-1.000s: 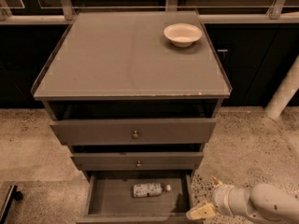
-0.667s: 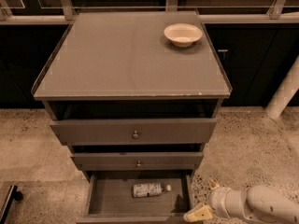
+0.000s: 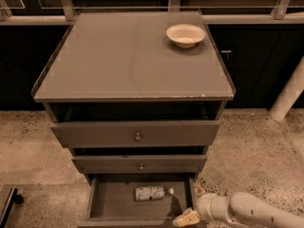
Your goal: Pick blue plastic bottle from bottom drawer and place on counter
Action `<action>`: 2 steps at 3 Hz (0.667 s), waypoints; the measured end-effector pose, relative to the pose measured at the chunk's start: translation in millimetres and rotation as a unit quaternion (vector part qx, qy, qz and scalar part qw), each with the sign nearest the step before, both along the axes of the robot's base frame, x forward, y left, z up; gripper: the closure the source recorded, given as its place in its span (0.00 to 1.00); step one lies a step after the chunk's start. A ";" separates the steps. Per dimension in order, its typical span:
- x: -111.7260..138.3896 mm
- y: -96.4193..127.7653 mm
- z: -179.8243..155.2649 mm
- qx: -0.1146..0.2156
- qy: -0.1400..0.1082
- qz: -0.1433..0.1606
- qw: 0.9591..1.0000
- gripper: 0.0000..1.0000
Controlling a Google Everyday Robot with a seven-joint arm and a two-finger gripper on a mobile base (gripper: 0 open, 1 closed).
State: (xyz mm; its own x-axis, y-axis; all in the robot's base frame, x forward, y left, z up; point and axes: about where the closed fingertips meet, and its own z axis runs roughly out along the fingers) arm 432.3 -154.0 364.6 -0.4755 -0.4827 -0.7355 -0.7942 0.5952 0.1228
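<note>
Reaching in from the lower right, the gripper [image 3: 186,218] is hanging at the front right corner of the bottom drawer [image 3: 114,204], just over its front edge, with the pale arm [image 3: 249,210] trailing off behind it. It is spread wide open, and it is carrying nothing visible.

Just beyond it, the blue plastic bottle [image 3: 151,193] is lying on its side on the drawer's flat floor, near the back and a little right of centre, its white cap [image 3: 170,191] pointing right toward the arm. It is sitting apart from the gripper, untouched.

Judging by its look, the bottle is light and thin-walled, so it is likely yielding under a hard squeeze and rolling if nudged from the side. The labelled middle of the body is offering the best hold, taken across its width from above, since the smooth plastic may be slipping near the tapered neck.

Farther back, the two knobbed drawers [image 3: 137,148] are standing partly open, overhanging the lift path. Beyond them the counter [image 3: 114,61] is stretching away, with a cream bowl [image 3: 185,34] sitting near its far right corner.
</note>
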 end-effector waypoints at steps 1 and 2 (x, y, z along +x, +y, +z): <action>6.6 17.3 -30.8 -0.010 0.015 0.021 1.000 0.00; 7.6 24.6 -32.5 -0.011 0.017 0.030 0.999 0.00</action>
State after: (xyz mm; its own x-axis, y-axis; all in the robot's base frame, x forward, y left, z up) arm 439.9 -129.4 332.1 -0.4699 -0.5262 -0.7087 -0.8238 0.5499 0.1380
